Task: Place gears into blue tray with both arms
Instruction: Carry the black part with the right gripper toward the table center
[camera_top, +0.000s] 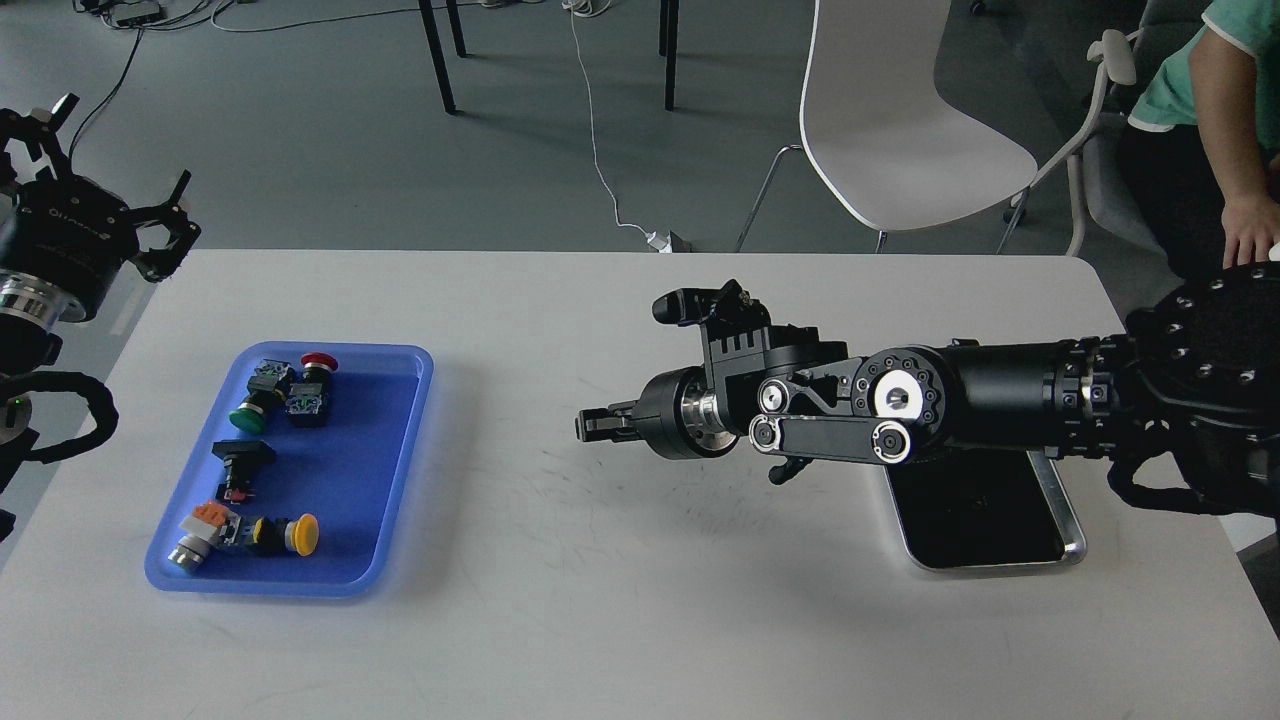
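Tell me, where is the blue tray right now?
In the head view the blue tray lies on the left part of the white table, holding push-button switches, well left of the right gripper.

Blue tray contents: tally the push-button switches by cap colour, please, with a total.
In the blue tray:
Red cap: 1
Green cap: 1
Black cap: 1
Yellow cap: 1
Silver cap: 1
Total: 5 switches. No gears visible in the tray.
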